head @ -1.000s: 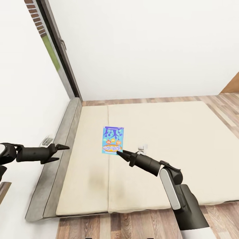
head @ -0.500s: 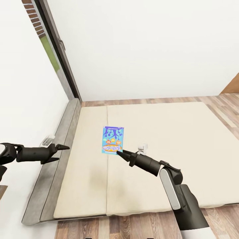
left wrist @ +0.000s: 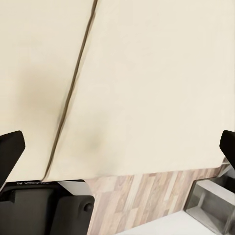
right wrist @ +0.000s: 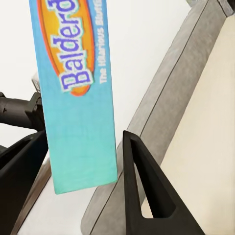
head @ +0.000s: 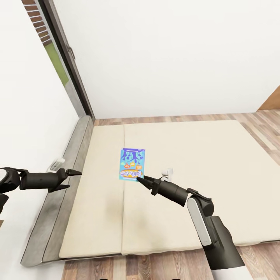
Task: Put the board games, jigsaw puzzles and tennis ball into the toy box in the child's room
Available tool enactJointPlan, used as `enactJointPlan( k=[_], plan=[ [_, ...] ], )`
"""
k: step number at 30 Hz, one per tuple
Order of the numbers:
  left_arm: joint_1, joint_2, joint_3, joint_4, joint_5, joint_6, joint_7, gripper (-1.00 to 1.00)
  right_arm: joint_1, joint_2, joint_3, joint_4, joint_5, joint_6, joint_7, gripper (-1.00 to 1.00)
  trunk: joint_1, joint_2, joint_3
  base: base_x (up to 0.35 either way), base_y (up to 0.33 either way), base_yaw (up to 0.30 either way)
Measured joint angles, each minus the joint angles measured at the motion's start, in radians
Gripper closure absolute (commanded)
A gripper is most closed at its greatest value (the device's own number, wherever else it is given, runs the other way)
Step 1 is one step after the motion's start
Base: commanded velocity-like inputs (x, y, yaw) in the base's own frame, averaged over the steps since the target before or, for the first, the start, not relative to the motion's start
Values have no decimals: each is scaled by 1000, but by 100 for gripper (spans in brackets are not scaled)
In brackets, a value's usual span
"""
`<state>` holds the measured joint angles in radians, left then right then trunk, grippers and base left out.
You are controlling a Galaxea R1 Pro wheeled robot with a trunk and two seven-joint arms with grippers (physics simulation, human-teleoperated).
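white-walled room, cream bed (head: pixel 217 163) on plank floor. right hand (head: pixel 140 180) clamped on lower edge of blue board game (head: pixel 132 163), box upright above mattress near middle seam, long axis vertical. left hand (head: pixel 70 179) spread open, empty, over bed's left edge.

The blue board game (right wrist: pixel 76 93) carries the word "Balderd…" in blue-and-white lettering on an orange oval, cut off at the picture's edge. Beside it, small white print reads "The Hilarious Bluffi…", also cut off. In the head view the large lettering on the same box (head: pixel 132 163) is upside down and reads "Balderdash".
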<state>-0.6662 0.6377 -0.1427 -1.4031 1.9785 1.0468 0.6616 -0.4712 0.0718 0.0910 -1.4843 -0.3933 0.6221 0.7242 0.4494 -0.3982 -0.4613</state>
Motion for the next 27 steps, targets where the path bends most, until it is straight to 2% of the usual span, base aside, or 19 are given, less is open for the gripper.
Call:
enactJointPlan(
  k=[22, 27],
  plan=[
    [0, 0, -3, 0, 0, 0, -2, -100, 0, 0, -1, 1, 1, -1, 0, 100, 0, 0, 31, 1, -2, 38],
    [0, 0, -4, 0, -1, 0, 0, -100, 0, 0, -1, 1, 0, -22, 0, 100, 0, 0, 39, 0, 0, 67]
  ],
)
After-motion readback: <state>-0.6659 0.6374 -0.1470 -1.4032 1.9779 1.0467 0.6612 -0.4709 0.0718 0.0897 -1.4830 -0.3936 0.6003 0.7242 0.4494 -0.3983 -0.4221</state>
